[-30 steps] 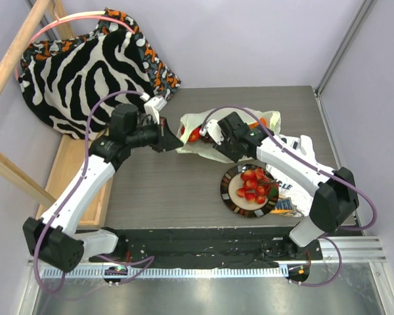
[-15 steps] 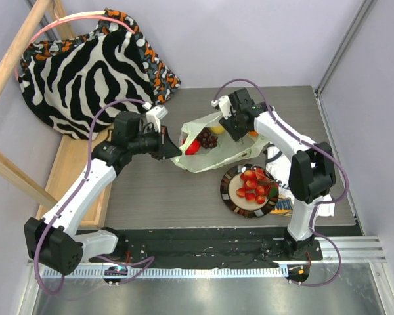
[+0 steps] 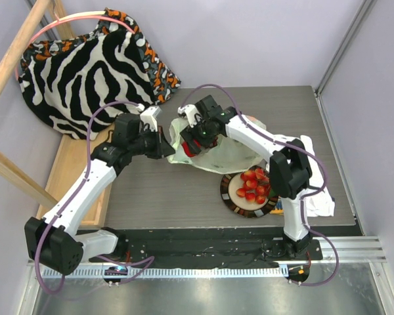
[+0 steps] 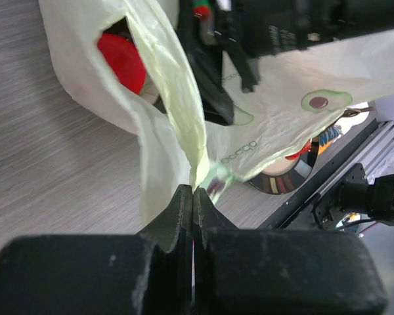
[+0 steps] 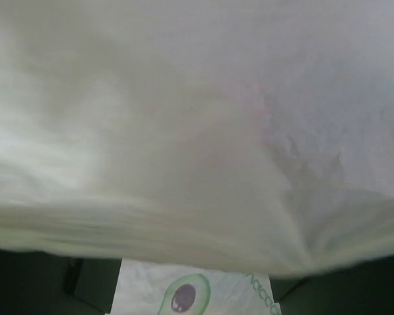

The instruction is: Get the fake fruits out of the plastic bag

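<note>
Presently plastic bag (image 3: 231,149) edge, 9 o'clock side, pinched by left tool (image 4: 192,194); right tool (image 3: 194,136) buried in bag, open.

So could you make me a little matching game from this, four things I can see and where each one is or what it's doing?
Things:
1. left pincer
2. right pincer
3. plate
4. zebra-striped cloth

Places or states:
A. carries red fruits
B. heaped in the far left corner
C. shut on the edge of the plastic bag
D. at the bag's open mouth

Pairs: 1-C, 2-D, 3-A, 4-B.
</note>
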Robot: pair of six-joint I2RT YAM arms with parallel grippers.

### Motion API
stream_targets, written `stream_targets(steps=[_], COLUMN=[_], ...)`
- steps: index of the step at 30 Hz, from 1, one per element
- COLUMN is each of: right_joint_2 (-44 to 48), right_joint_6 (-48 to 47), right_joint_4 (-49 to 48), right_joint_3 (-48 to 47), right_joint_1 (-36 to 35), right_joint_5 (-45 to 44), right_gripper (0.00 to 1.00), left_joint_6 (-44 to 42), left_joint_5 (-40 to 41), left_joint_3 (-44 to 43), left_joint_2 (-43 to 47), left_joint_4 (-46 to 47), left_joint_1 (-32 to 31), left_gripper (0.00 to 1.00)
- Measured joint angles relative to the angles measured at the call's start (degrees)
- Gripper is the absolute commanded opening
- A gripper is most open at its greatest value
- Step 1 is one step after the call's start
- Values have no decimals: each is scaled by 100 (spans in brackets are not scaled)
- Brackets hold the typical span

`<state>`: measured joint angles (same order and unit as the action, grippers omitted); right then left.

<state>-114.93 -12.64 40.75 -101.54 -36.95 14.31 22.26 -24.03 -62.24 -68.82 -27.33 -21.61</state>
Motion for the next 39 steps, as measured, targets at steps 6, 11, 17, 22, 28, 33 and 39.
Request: stream_targets(steps=[6,11,17,22,28,33,39], right_joint_2=[-702,-1117,-1362,-1333,-380,1403,3222], right_joint_6=[378,494,385,125,-199,-457,-1156], right_joint_4=[-107,-256,-389,-380,-125,55,472], right_joint_3=[-337,-737,-1019,-1045,-546,-107,898], right_joint_1=[24,-85,-280,-345,-278,-203,-238], right_joint_5=[-232,-284,-356,-732,-846,-568,74], right_gripper=[81,72,41,35,33,32,33], left_joint_6=[13,11,17,55,146,173,164], left_joint_5=[-9,-48,-72,-105,-127,-166,-168], left_joint_3=[52,72,201,240,245,238,96], left_joint_2=[0,-2,-2,-2,-7,-101,-304], left_joint_4=[4,7,11,76,170,260,273], left_joint_1=[48,74,94,186,227,262,267], left_gripper=[0,0,0,0,0,0,0])
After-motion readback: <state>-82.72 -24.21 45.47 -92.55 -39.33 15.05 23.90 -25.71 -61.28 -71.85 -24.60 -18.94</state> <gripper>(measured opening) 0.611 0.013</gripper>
